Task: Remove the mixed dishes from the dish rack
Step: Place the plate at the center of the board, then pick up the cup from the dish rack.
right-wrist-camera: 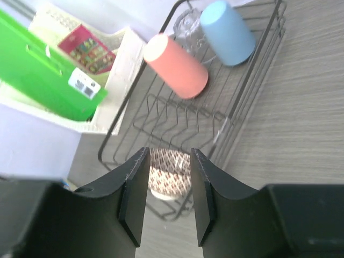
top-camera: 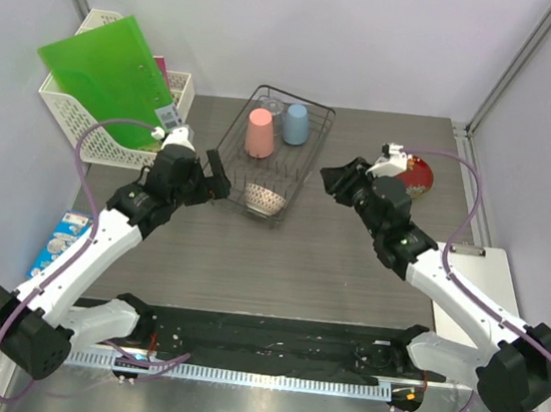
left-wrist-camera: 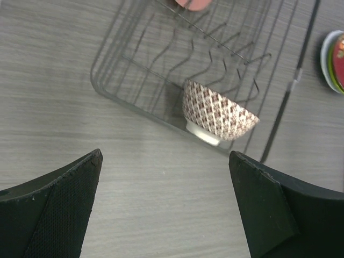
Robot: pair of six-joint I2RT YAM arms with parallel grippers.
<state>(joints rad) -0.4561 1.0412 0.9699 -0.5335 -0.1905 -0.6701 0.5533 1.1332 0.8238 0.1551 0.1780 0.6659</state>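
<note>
The black wire dish rack stands at the table's middle back. In it stand a pink cup and a light blue cup, both upside down, and the white bowl with reddish pattern at the near end. The red patterned plate lies right of the rack on a stack; the left wrist view shows pale and yellow-green rims under it. My left gripper is open and empty, just left of the bowl. My right gripper is open and empty, right of the rack, facing the bowl.
A white lattice basket with a green folder stands at the back left. A clear glass sits at the rack's far end. A clipboard lies at the right edge. A blue packet lies at the left edge.
</note>
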